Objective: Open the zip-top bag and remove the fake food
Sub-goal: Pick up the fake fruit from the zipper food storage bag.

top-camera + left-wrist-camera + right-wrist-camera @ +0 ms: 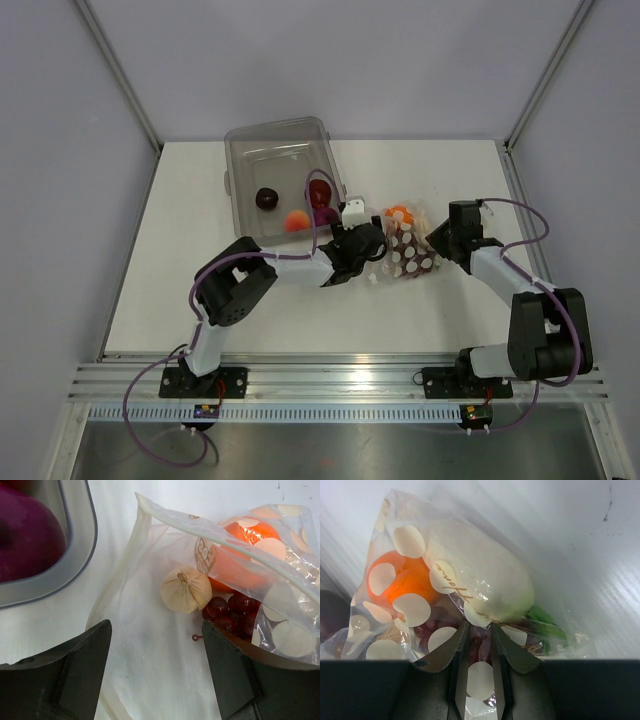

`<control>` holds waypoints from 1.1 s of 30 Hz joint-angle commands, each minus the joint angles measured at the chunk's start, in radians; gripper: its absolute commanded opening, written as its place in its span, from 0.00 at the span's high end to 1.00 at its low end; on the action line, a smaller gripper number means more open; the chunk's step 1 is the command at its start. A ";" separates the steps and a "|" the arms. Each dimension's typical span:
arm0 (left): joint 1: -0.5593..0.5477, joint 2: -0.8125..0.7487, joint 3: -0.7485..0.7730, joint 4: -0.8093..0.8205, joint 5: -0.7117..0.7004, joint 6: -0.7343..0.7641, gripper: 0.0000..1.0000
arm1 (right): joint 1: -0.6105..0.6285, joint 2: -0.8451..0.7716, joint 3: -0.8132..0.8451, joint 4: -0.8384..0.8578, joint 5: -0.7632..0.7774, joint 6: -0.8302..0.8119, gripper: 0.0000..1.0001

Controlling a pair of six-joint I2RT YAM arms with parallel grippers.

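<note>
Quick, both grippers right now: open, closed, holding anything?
Left gripper: open, holding nothing, at the mouth of the bag.
Right gripper: slightly open, holding nothing, above the bag.

The clear bag point(405, 250) with white dots lies on the table point(200, 300), its mouth gaping open toward the left. Inside are a beige garlic bulb point(186, 589) near the mouth, dark red grapes point(232, 612), an orange piece point(250, 532) and a white vegetable point(485, 580) with green leaves. A dark piece point(266, 198), a red piece point(320, 190), a purple piece point(25, 535) and a peach piece point(296, 221) lie in the clear bin point(250, 140) beside it.
</note>
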 commanded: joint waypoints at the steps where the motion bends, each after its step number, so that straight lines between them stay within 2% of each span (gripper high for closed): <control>1: 0.002 0.005 0.046 0.042 -0.041 0.007 0.21 | 0.010 -0.060 0.075 -0.051 0.106 -0.059 0.69; 8: 0.010 0.019 0.029 0.103 -0.024 -0.001 0.18 | 0.010 -0.052 0.164 -0.088 0.105 -0.085 0.66; 17: 0.021 0.063 0.050 0.134 -0.001 0.007 0.17 | 0.010 0.159 0.330 -0.039 -0.009 -0.142 0.46; 23: 0.022 0.090 0.067 0.156 0.005 0.016 0.17 | 0.011 0.325 0.428 -0.010 -0.053 -0.165 0.44; 33: 0.022 0.102 0.090 0.174 0.012 0.045 0.15 | 0.076 0.555 0.638 -0.110 0.028 -0.260 0.42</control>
